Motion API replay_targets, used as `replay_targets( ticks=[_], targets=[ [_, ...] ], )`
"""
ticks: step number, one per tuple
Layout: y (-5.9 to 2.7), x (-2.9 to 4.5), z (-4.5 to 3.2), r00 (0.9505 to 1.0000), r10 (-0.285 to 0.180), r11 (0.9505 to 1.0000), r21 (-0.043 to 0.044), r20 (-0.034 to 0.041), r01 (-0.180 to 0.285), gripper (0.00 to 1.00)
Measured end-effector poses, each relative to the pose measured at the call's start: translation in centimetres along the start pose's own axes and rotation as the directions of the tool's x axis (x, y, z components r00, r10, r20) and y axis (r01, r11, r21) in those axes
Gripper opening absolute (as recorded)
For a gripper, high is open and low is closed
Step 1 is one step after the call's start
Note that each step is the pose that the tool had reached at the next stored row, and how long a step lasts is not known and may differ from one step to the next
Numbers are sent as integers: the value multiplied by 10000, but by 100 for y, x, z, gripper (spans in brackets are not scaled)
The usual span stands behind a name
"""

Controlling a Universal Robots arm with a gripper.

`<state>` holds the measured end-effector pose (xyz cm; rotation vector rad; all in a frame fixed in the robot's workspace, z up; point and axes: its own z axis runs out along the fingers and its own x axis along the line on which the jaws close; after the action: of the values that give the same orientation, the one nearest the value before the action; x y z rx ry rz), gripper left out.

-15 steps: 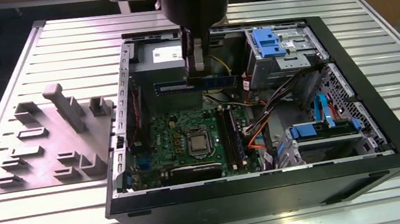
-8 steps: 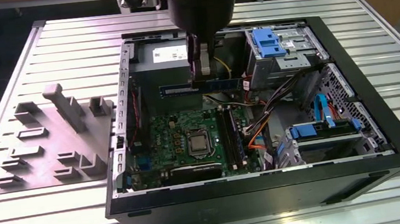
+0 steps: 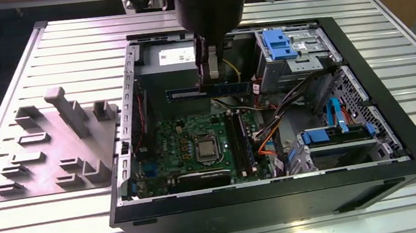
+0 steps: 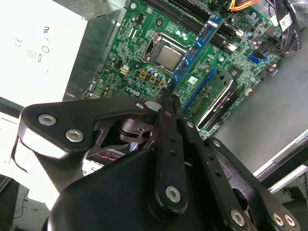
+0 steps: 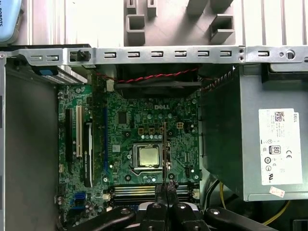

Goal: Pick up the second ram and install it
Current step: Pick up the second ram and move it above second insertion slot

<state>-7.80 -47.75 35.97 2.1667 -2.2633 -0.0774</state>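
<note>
My gripper is shut on the second ram, a thin dark stick with a blue label. It hangs level above the open computer case, over the back part of the motherboard near the power supply. In the second wrist view the stick runs out from my closed fingertips over the processor. In the first wrist view the stick shows edge-on above the gripper. The black memory slots lie lower, toward the exterior view's right of the processor.
A grey moulded holder tray with upright tabs sits on the slatted table at the exterior view's left of the case. Inside the case are blue drive brackets, cable bundles and an expansion card. The case walls ring the board.
</note>
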Motion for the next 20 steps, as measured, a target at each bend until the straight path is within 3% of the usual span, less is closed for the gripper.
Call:
replay_targets(
  ticks=[20],
  targets=[
    [-10, 8, 251, 10000, 4, 10000, -1, -6, -4, 11]
  ],
)
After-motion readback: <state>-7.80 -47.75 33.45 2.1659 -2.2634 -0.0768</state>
